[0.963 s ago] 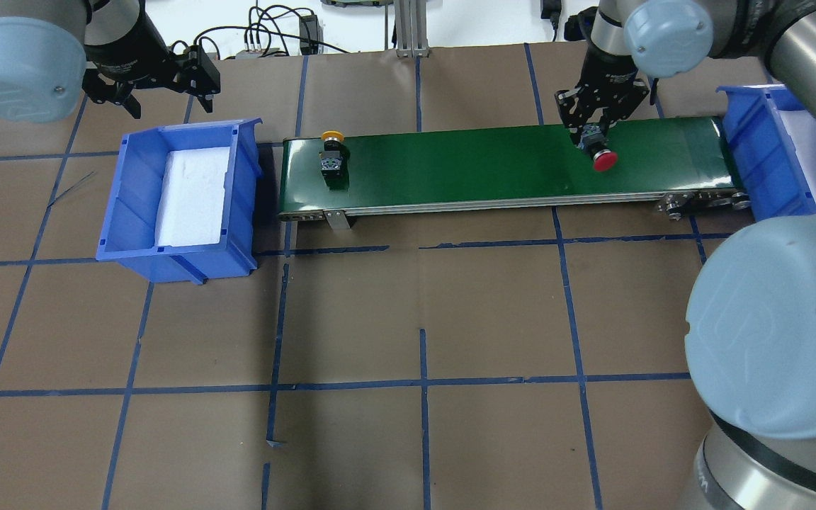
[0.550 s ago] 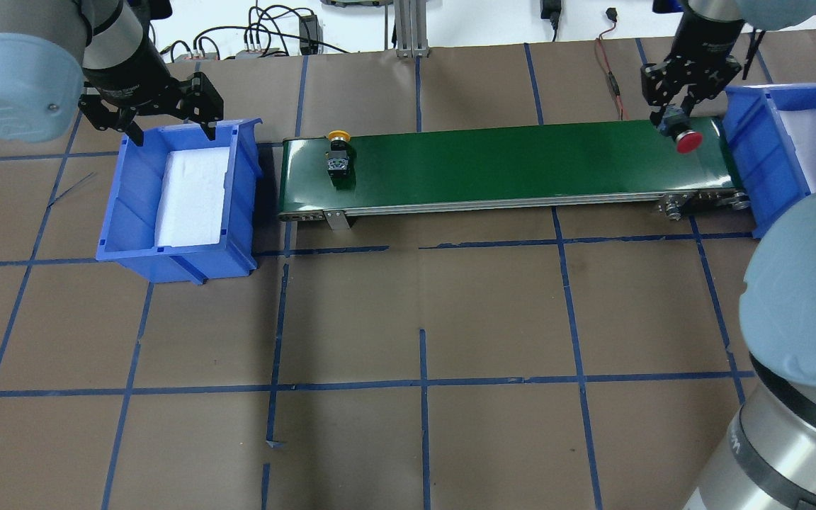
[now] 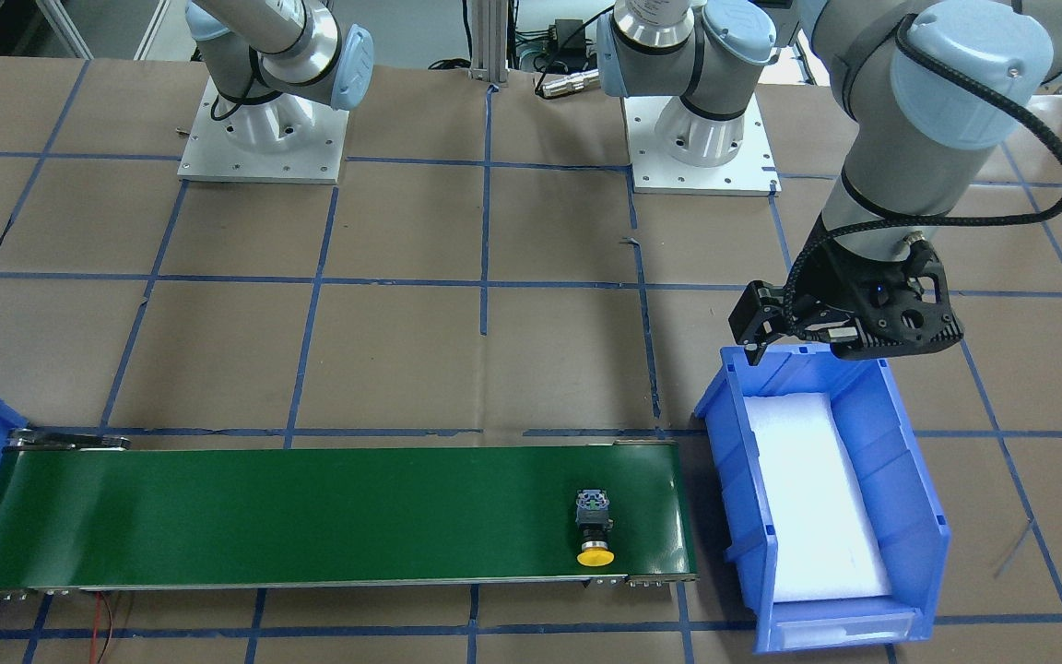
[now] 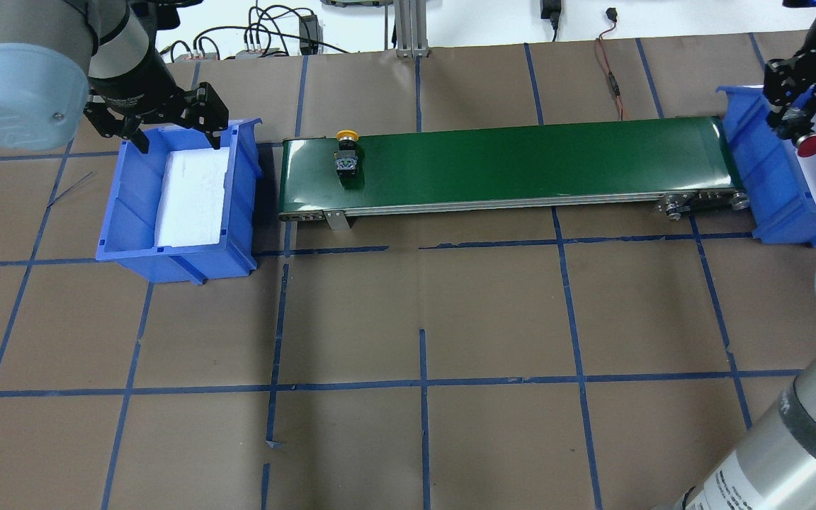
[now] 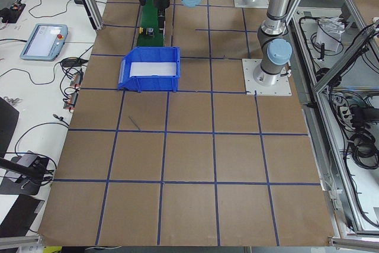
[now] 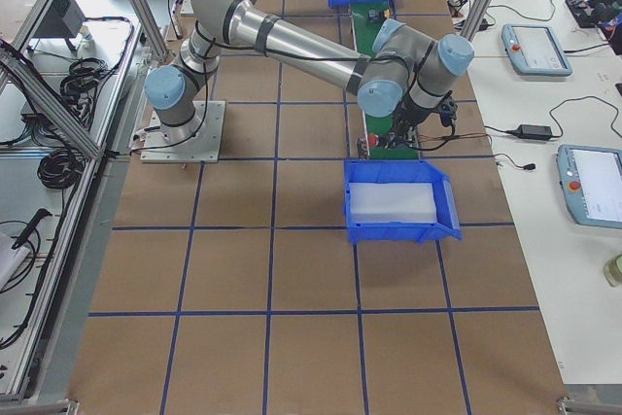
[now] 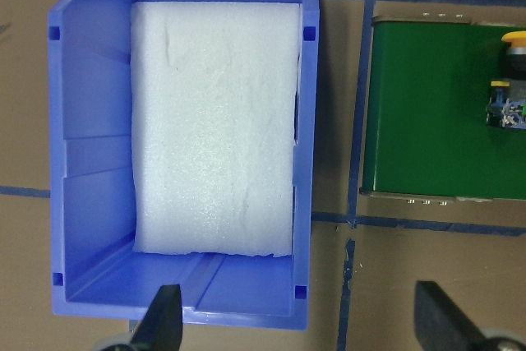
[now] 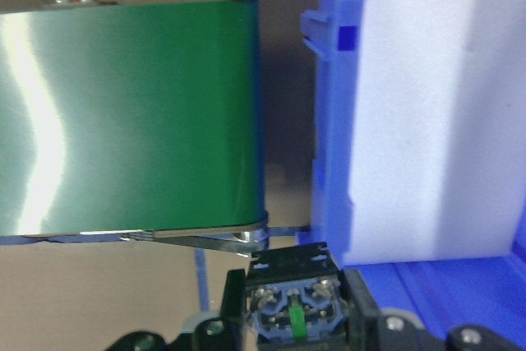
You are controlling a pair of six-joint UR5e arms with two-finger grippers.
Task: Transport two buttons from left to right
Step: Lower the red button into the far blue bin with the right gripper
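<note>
Red-capped and clamped in the right gripper (image 4: pixel 795 126), the red button (image 4: pixel 809 145) hangs over the belt-side edge of the right blue bin (image 4: pixel 744 142). The yellow button (image 4: pixel 346 157) lies on its side on the green conveyor belt (image 4: pixel 521 163) near its left end. The left gripper (image 4: pixel 180 142) hovers, jaws spread wide, over the far rim of the left blue bin (image 4: pixel 135 212).

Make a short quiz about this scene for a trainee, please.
1. True or false: the yellow button lies on the belt.
2. What does the right gripper hold? A) red button B) yellow button C) nothing
3. Fill in: the open left gripper hangs over the left ____.
Key: 1 true; 2 A; 3 bin.
</note>
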